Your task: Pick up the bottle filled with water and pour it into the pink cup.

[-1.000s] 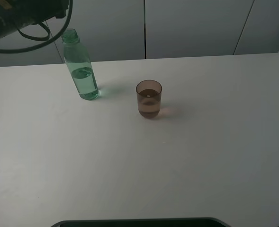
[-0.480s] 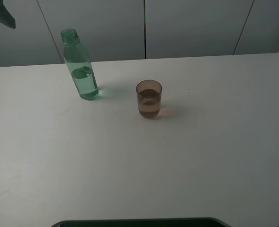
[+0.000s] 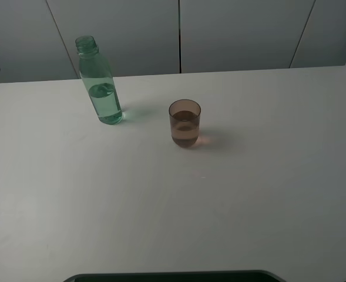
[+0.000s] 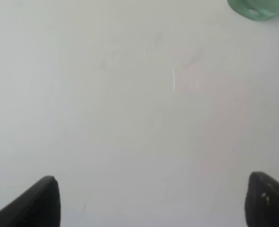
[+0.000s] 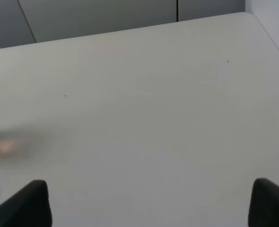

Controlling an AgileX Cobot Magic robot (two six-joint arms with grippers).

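Upright green-tinted bottle (image 3: 100, 83), part full, uncapped, pink cup (image 3: 185, 123)

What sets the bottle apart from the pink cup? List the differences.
The bottle is tall, slim and green-tinted with a narrow threaded neck; the pink cup is short, brownish-pink and wide-mouthed. The bottle stands farther back and left; the cup sits nearer the table's middle. Both are upright, see-through, uncapped and hold liquid.

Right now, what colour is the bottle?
Transparent green; the bottle shows best in the exterior high view.
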